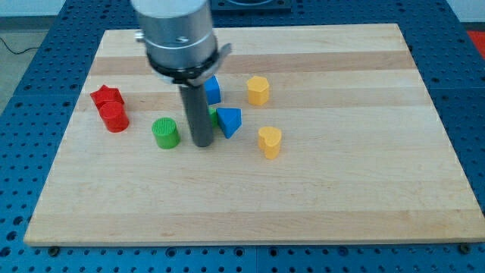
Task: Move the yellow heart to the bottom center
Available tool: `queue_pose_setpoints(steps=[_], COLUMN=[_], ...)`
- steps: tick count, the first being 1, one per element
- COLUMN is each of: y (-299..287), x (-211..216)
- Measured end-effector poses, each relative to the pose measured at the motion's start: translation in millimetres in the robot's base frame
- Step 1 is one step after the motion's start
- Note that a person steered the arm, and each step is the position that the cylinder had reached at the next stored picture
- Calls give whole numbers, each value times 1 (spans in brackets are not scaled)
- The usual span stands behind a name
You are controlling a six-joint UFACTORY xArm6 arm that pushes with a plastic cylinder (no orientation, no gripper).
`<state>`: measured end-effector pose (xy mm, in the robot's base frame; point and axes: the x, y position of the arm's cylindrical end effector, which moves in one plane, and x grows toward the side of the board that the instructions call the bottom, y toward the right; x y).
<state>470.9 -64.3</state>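
Yellow heart-shaped block (269, 142) is sat right of centre on the pale wooden desk (341, 205), with my tip (202, 144) parked well left of it. No fingers are fitted, so nothing's held. Blue triangular block (229, 121), just beside the rod, could easily get dragged along if the approach is cut straight across.

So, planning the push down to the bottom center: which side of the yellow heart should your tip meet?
Its top side: the yellow heart must travel down-left. My tip sits left of it, beside the blue block, so I'd circle above first.
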Motion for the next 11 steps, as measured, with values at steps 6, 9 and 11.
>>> queue_pose_setpoints(steps=[6,9,11], y=[142,104,83], x=[-16,62,65])
